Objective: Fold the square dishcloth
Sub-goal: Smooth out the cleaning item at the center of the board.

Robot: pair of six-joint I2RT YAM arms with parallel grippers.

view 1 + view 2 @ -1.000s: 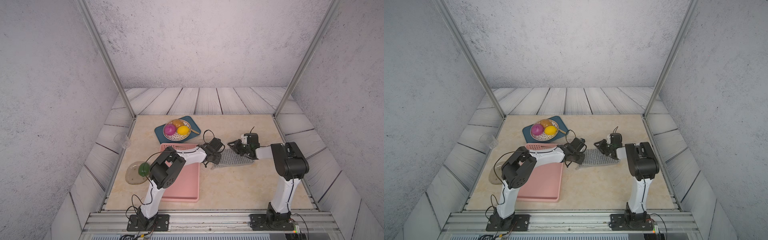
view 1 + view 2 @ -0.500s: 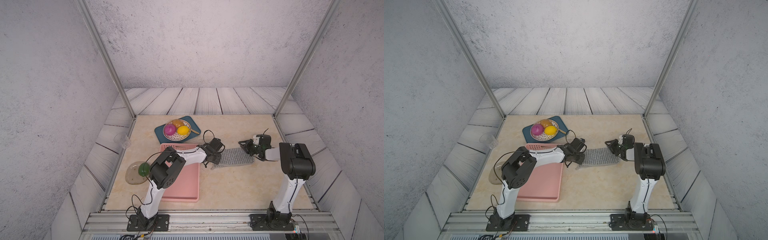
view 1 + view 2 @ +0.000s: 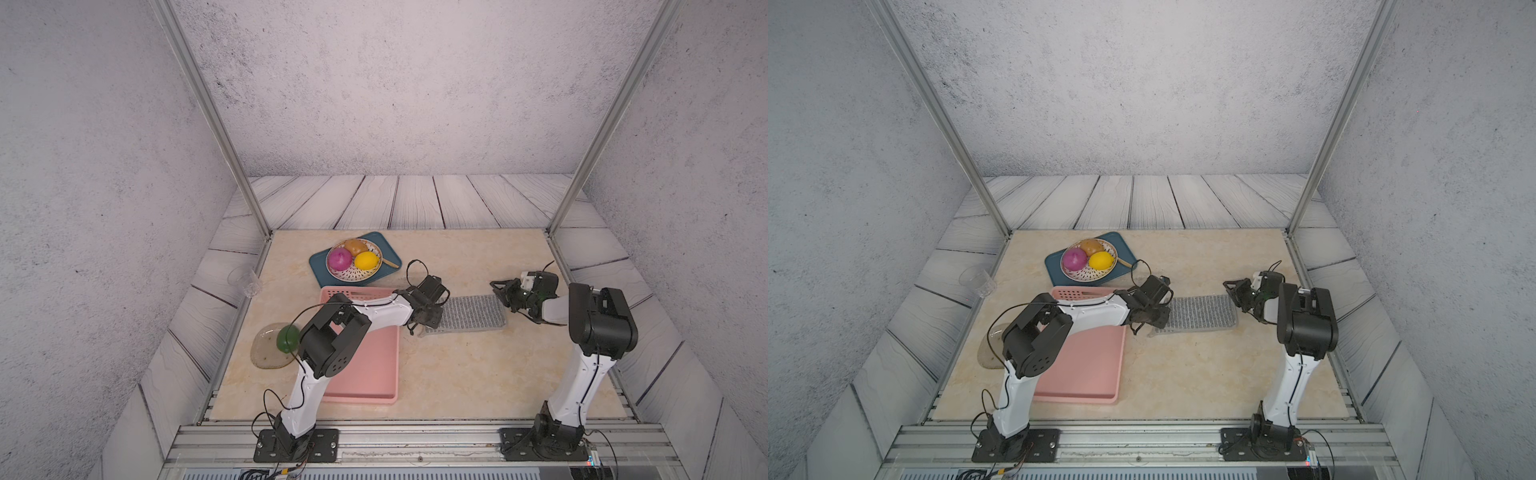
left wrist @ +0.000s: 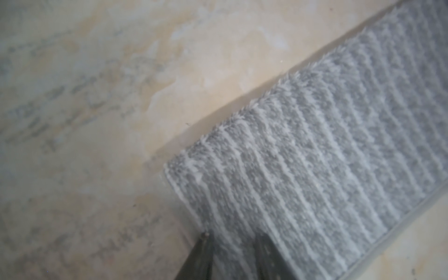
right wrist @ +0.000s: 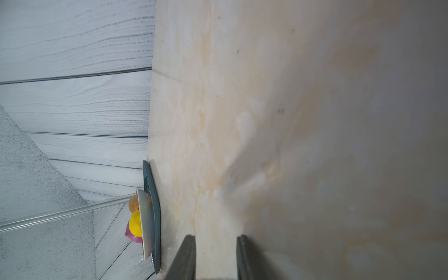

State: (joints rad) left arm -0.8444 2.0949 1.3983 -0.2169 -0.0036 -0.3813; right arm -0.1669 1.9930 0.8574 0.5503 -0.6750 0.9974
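Mid-tabletop [image 3: 457,374], between my two arms: the dishcloth [image 3: 471,312] lies flat as a long narrow strip. It is grey with thin white stripes, doubled over, and a grey hem runs along its near long edge. Both top views show it squared up and smooth.

Left pincer [image 3: 430,318]: pointing down over the strip's left end, just beside the far right corner of the pink basket [image 3: 374,374]. My left arm reaches across that basket. In the left wrist view my two fingers [image 4: 203,257] stand a little apart, with the dishcloth [image 4: 315,169] and its striped pile showing in the gap. I see nothing pinched. I cannot tell whether the tips press on the cloth.

Right pincer [image 3: 503,293]: at the strip's right end, by its far corner. From above I cannot tell whether it touches the cloth. In the right wrist view the fingers [image 5: 184,257] are parted with only bare tabletop between them, so it holds nothing.

Other items:
- Teal tray [image 3: 320,266] behind the basket, carrying a white plate [image 3: 353,276].
- On the plate: a purple fruit [image 3: 340,259], a yellow fruit [image 3: 367,261] and a brown fruit [image 3: 356,246].
- Clear glass dish [image 3: 262,357] near the tabletop's left edge, with a green ball [image 3: 287,338] on it.
- Clear cup [image 3: 245,278] on the tabletop, at its left edge.
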